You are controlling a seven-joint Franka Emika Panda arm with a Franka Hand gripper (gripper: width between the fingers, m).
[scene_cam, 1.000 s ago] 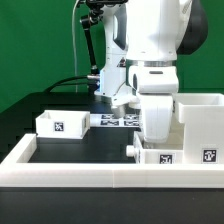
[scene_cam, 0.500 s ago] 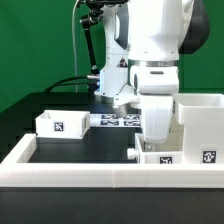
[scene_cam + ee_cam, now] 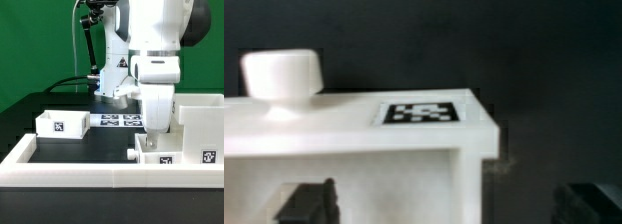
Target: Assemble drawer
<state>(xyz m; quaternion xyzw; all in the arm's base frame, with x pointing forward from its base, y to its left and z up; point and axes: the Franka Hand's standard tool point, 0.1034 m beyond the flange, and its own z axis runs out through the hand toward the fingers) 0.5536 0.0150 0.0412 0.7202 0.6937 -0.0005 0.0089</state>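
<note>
The pincer (image 3: 452, 203) is standing spread wide and pinching nothing. In the wrist view its two dark fingers (image 3: 304, 203) are sitting well apart: one is overlapping the white face of the small tray (image 3: 349, 135), and the other is hanging over bare black table past the tray's corner. On the tray, a round knob (image 3: 281, 75) is sticking out sideways from one wall and a square tag (image 3: 423, 113) is lying near one end. That view is blurred, so whether either finger is touching the tray cannot be told.

In the exterior view the arm (image 3: 155, 40) is reaching straight down over this tray, low in the frame toward the exterior view's right. The tray is sitting just beside the tall housing (image 3: 202, 120), against the front rail (image 3: 80, 175). The second tray (image 3: 60, 124) is resting well apart at the exterior view's left. The marker board (image 3: 120, 120) is lying between them, further back on the table (image 3: 90, 145).

The chief risk is probably the uneven straddle. If the pincer lowers as it is, one finger may land on a tray wall and press or tip it. If it closes off-centre, it may shove the tray sideways into the housing or twist it, leaving a skewed grip that could jam at the housing's opening.
</note>
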